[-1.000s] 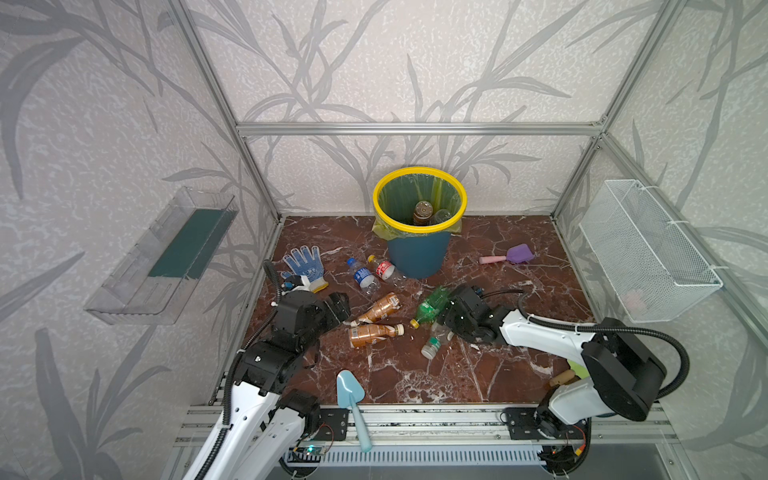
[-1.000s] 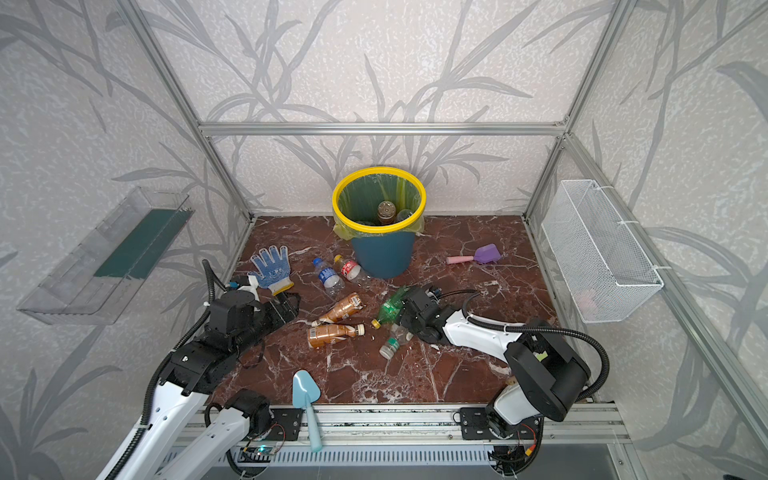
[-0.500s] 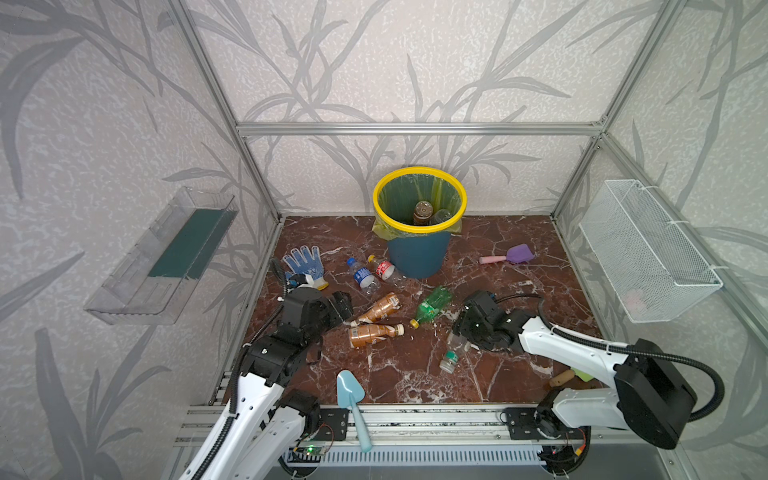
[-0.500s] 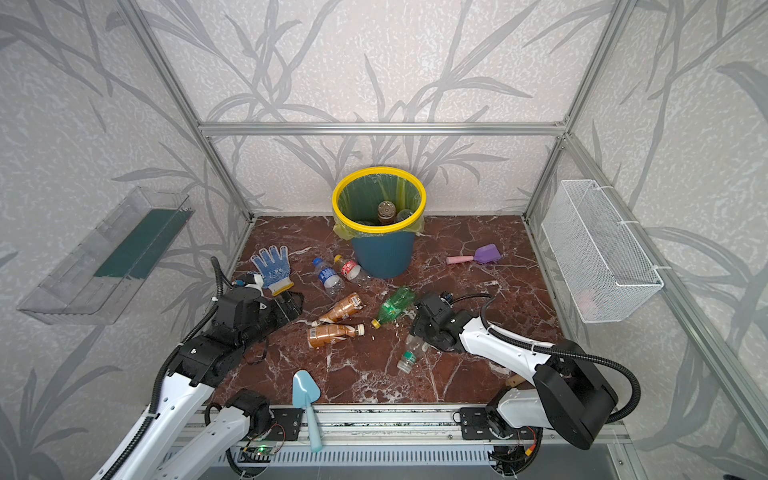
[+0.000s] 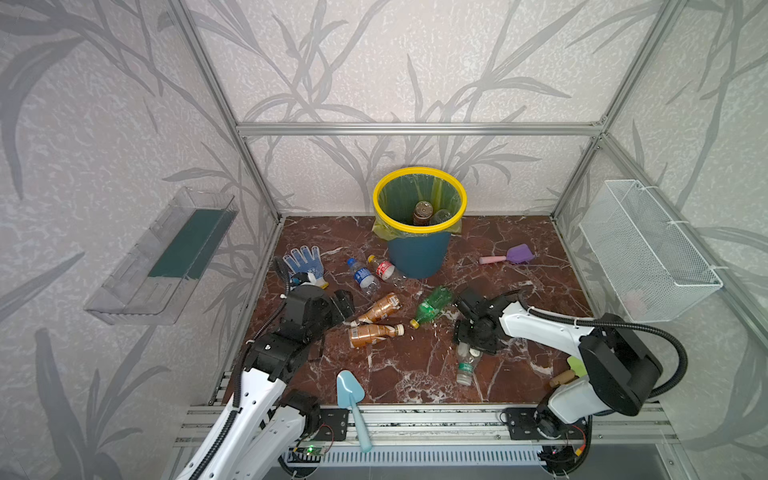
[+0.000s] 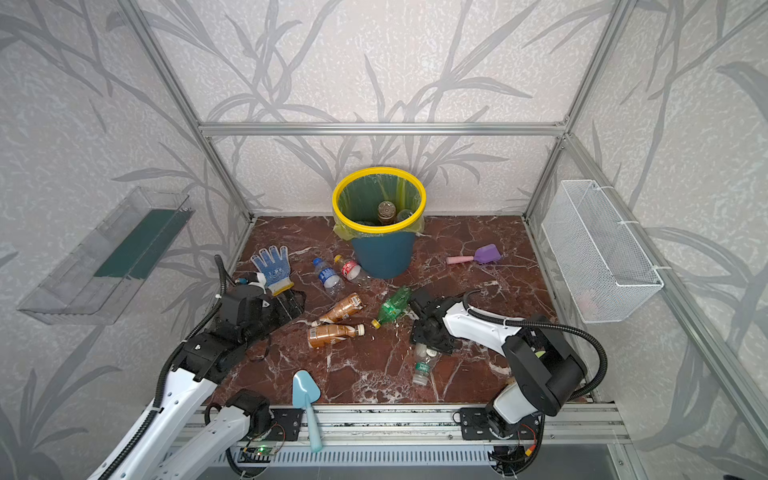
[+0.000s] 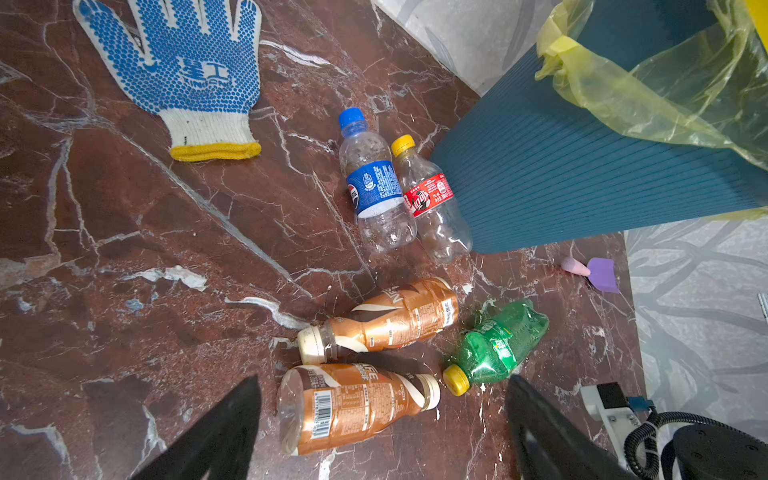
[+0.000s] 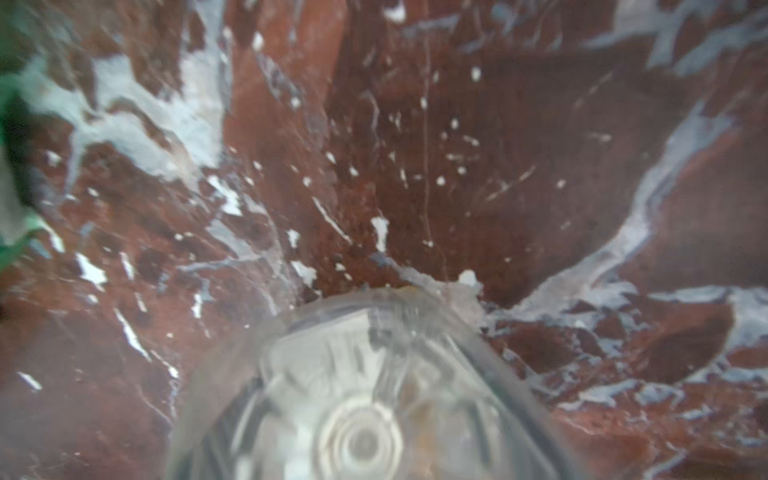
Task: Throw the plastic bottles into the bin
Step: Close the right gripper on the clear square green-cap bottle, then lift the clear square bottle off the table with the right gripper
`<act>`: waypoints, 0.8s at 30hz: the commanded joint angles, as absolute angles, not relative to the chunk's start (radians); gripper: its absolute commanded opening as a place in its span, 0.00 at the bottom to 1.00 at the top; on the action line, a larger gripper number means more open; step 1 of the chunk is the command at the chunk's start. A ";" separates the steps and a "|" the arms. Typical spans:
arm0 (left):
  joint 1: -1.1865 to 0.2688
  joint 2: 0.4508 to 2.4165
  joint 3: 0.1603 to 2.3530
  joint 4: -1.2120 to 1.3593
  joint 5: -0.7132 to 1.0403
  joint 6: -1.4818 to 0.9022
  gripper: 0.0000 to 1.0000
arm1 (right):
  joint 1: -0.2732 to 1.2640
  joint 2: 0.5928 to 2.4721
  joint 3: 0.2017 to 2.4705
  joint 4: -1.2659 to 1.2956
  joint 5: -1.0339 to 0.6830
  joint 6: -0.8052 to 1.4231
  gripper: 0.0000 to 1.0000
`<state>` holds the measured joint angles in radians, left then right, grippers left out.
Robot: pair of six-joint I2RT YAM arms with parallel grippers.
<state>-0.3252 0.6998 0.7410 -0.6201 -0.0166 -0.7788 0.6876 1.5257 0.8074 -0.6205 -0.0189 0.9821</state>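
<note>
**Step in hand (judged):** pick-up of the clear green-labelled bottle (image 5: 466, 368) by the right arm.

**Position.** The bottle lies on its side on the table (image 5: 399, 374), near the front edge and well apart from the bin (image 5: 417, 255). The right jaws are placed over its far end. In the right wrist view only a blurred bottle end (image 8: 361, 415) is shown, so it cannot be told whether these jaws are open or closed on it. The left jaws stand wide open and empty, well above the table.

**Procedure.**
1. The grip should be confirmed before any lift. The jaws should be closed across the round body, not on the tapered end, because thin clear plastic is likely to buckle and slip.
2. The bottle should be raised straight up, so that the green bottle (image 5: 430, 305), lying between it and the bin, is not struck.
3. The bottle should be carried above the yellow rim and released only when it is fully over the opening, where other bottles (image 5: 423, 210) are already seen.
4. The left arm should be kept to its own side while the right arm crosses the table.
</note>
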 commanded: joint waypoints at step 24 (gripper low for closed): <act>-0.322 0.698 0.737 -0.619 -0.014 -0.790 0.91 | 0.689 1.400 0.765 -0.692 -0.020 0.939 0.72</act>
<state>-0.3252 0.7021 0.7410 -0.6201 -0.0135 -0.7811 0.6876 1.3750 0.7769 -0.6773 -0.0200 0.9443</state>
